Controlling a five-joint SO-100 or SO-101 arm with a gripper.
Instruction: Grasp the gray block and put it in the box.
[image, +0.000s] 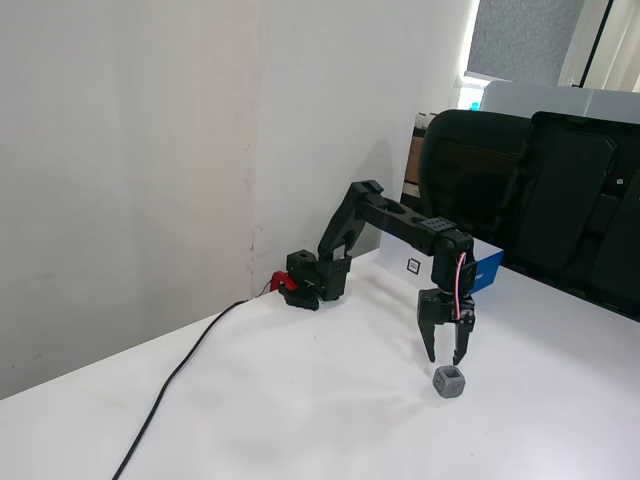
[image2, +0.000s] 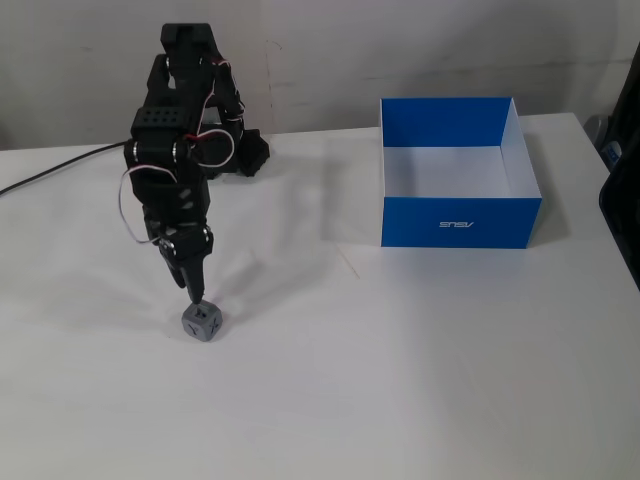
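Fingers over the gray block

The fingers (image: 447, 359), parted, hang just above the gray block (image: 450, 382); the box (image2: 459, 220) sits toward the counter's (image2: 400, 380) far right corner.

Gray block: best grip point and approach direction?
Take the gray block across two opposite flat side faces, coming straight down from above. It sits flat and alone on the table, and the open end effector hangs just above it. Avoid the rounded corners.
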